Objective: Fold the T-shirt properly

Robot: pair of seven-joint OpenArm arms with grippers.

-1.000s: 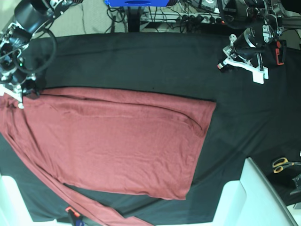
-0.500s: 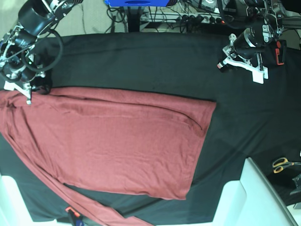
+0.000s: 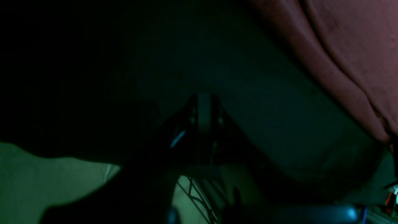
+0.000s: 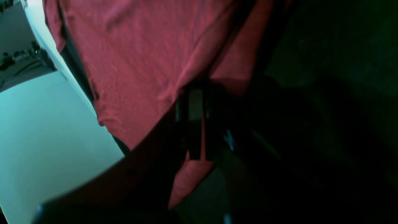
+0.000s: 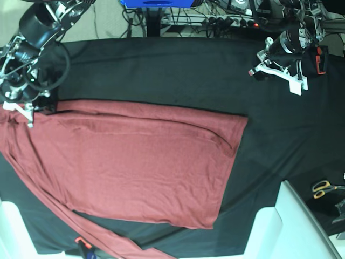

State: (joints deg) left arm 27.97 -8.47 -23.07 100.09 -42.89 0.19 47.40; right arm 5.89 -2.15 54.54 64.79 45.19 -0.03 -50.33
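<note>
The T-shirt (image 5: 135,167), brick-red thin soft knit, lies spread flat over the left and middle of the black cloth table covering (image 5: 178,75), faintly creased, one sleeve trailing along the near-left edge. The right gripper (image 5: 24,110) pinches its far-left corner; the left gripper (image 5: 257,73), pressed together, holds nothing at far right.

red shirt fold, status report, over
Right tool shut on maroon long-sleeved knit shirt at its far corner. Left tool shut, empty, above black cloth. Scissors well aside.
</note>
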